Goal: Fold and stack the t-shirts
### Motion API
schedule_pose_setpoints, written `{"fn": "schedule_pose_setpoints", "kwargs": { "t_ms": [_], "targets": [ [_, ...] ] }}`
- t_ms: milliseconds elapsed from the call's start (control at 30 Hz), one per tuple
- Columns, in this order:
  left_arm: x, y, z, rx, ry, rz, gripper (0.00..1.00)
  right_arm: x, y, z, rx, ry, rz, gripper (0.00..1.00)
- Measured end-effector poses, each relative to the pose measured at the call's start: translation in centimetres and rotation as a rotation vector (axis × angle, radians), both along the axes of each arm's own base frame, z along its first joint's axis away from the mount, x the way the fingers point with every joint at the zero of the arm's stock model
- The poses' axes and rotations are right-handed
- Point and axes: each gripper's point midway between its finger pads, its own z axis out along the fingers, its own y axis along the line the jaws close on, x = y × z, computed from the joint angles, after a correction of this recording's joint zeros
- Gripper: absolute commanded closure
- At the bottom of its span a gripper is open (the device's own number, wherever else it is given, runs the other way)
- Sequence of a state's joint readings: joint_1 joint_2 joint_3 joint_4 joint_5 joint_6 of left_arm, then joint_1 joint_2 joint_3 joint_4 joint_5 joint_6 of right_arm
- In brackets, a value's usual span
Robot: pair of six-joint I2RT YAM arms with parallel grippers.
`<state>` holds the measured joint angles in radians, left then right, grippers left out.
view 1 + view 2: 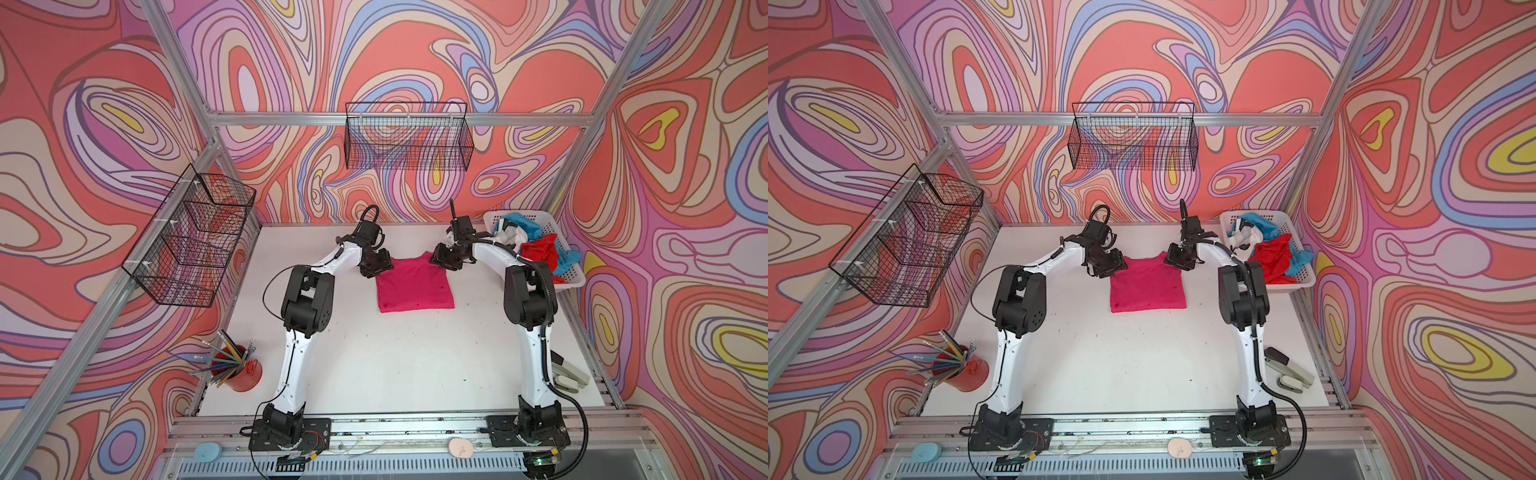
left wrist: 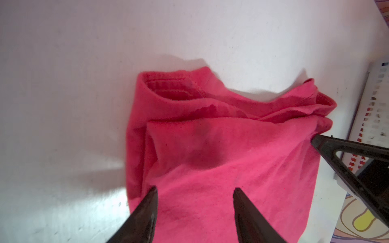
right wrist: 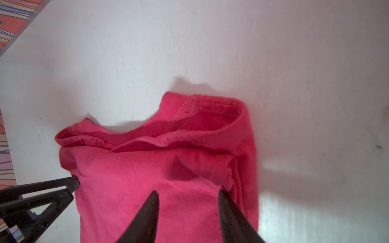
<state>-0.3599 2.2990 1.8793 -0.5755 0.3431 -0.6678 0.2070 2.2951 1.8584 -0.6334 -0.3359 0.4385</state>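
Observation:
A magenta-pink t-shirt point(image 1: 415, 291) point(image 1: 1148, 289) lies folded into a rectangle at the back middle of the white table, collar at the far edge. My left gripper point(image 1: 377, 266) point(image 2: 195, 188) hovers open over its far left corner, pink cloth point(image 2: 231, 157) showing between the jaws. My right gripper point(image 1: 442, 258) point(image 3: 187, 191) is open over the far right corner of the shirt point(image 3: 168, 178), one tip beside a raised fold. Neither grips cloth. Red point(image 1: 538, 249), teal-blue point(image 1: 511, 222) and white point(image 1: 509, 237) t-shirts are heaped in the basket.
The white slotted basket point(image 1: 575, 282) stands at the back right, close behind my right arm. A red cup of pencils point(image 1: 241, 372) sits at the front left, a stapler point(image 1: 575, 374) at the front right. Black wire baskets point(image 1: 187, 241) point(image 1: 409, 139) hang on the walls.

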Motion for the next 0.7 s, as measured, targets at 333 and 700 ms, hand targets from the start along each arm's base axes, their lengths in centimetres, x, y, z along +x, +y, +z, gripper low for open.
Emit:
{"fn": "schedule_pose_setpoints", "kwargs": {
  "t_ms": [333, 700],
  "targets": [
    [-4.1, 2.2, 1.4, 0.053, 0.019, -0.044, 0.4, -2.8, -0.8, 7.2, 0.002, -0.079, 0.0, 0.49],
    [-5.8, 1.5, -2.4, 0.069, 0.069, -0.091, 0.61, -6.7, -1.6, 5.7, -0.012, -0.012, 0.001, 0.48]
  ]
}}
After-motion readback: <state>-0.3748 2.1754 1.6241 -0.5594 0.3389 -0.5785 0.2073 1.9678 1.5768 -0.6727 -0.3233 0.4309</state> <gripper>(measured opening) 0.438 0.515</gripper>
